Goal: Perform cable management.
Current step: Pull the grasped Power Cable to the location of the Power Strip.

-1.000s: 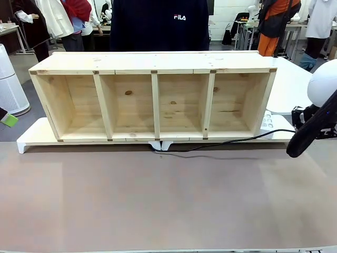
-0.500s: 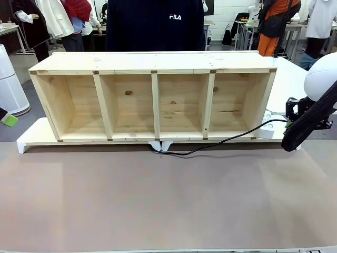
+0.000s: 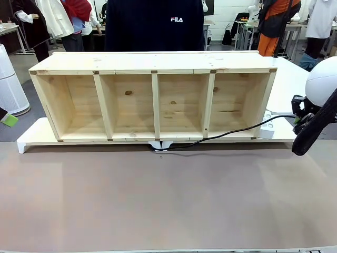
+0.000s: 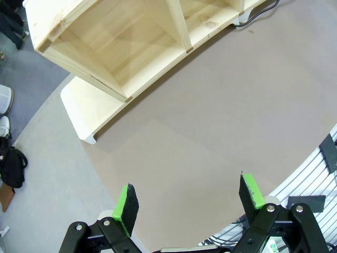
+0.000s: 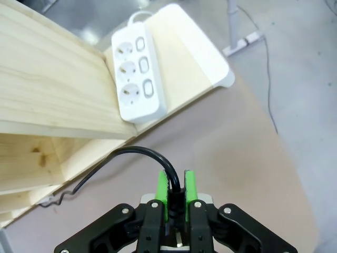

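Observation:
The cable [image 3: 226, 133] is thin and black. It runs from under the middle of the wooden shelf [image 3: 152, 103] to the right and rises off the table to my right gripper [image 3: 297, 113] at the picture's right edge. In the right wrist view my right gripper [image 5: 176, 192] is shut on the cable [image 5: 138, 152] near its end, which arcs up from between the green pads and drops left towards the shelf's foot. My left gripper [image 4: 189, 197] hangs open over the bare brown table [image 4: 210, 121], holding nothing.
The four-compartment shelf stands on a white riser [image 3: 31, 138]. A white power strip [image 5: 136, 79] with three sockets lies on the riser's right end, just past the shelf's side. A person in a dark top [image 3: 152, 26] stands behind the shelf.
My right gripper swung left towards the shelf, then back right and a little higher, still shut on the cable. The cable now hangs tauter and higher at its right end.

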Motion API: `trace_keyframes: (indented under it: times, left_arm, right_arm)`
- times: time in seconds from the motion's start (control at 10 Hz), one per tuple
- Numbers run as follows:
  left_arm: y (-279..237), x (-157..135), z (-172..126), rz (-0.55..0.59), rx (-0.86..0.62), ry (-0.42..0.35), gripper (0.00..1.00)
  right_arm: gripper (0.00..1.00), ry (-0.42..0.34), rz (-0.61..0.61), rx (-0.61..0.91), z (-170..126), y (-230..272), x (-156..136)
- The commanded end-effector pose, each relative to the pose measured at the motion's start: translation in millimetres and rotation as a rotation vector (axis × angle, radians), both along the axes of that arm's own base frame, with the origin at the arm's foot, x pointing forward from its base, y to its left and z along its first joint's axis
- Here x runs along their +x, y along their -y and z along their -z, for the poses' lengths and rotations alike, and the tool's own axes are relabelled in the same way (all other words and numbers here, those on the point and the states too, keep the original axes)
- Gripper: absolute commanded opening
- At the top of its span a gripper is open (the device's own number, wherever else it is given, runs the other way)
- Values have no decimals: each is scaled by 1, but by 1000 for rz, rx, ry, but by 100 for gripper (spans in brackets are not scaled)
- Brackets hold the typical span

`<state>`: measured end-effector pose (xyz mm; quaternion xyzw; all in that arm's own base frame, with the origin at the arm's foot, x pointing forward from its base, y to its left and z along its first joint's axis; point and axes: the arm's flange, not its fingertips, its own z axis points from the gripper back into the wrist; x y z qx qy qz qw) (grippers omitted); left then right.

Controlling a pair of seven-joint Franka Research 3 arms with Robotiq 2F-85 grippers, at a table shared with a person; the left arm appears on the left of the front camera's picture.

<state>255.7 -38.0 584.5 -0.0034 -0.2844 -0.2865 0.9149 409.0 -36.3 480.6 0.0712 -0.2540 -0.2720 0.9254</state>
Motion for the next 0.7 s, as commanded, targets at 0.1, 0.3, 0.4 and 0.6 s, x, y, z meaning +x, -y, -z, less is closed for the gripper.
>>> trace_keyframes:
  times: [0.1, 0.3, 0.4, 0.6]
  left_arm:
    - [0, 2, -1, 4, 1, 12, 100]
    - [0, 2, -1, 4, 1, 12, 100]
    - [0, 2, -1, 4, 1, 12, 100]
    - [0, 2, -1, 4, 1, 12, 100]
  right_arm:
    - [15, 41, 6, -103, -20, -8, 15]
    - [15, 53, -48, -170, -28, -28, 27]
    - [15, 57, -64, -202, -30, -37, 32]
    - [15, 69, -76, -228, -35, -46, 42]
